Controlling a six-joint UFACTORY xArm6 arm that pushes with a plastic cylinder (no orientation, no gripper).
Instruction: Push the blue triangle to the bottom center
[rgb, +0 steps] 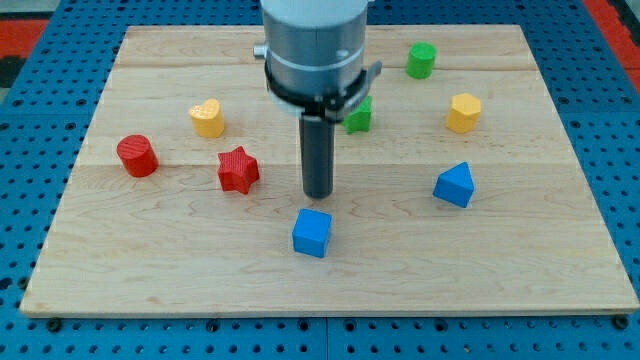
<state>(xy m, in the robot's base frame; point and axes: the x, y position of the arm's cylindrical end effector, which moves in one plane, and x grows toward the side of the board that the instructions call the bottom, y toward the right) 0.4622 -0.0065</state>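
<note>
The blue triangle (454, 185) sits on the right half of the wooden board (150, 270), nearer the right edge than the centre and a little below the board's middle height. It is well apart from my tip (318, 194), which rests near the board's centre, to the triangle's left. There is no hand to open or close here: the arm ends in a plain dark rod, touching no block that I can see.

A blue cube (312, 232) lies just below my tip and slightly to its left, close to it but apart, toward the bottom edge. A red star (238, 169) stands to the tip's left, near it. Farther left, toward the left edge, is a red cylinder (137, 156). A yellow heart (207, 118) lies above and between those two red blocks.

A green block (360, 116) shows just right of the rod, partly hidden by the arm's grey body, so its shape cannot be told. A green cylinder (421, 60) stands near the top edge, right of centre. A yellow hexagon (463, 113) lies above the triangle, toward the right edge.

The board rests on a blue perforated surface (40, 150).
</note>
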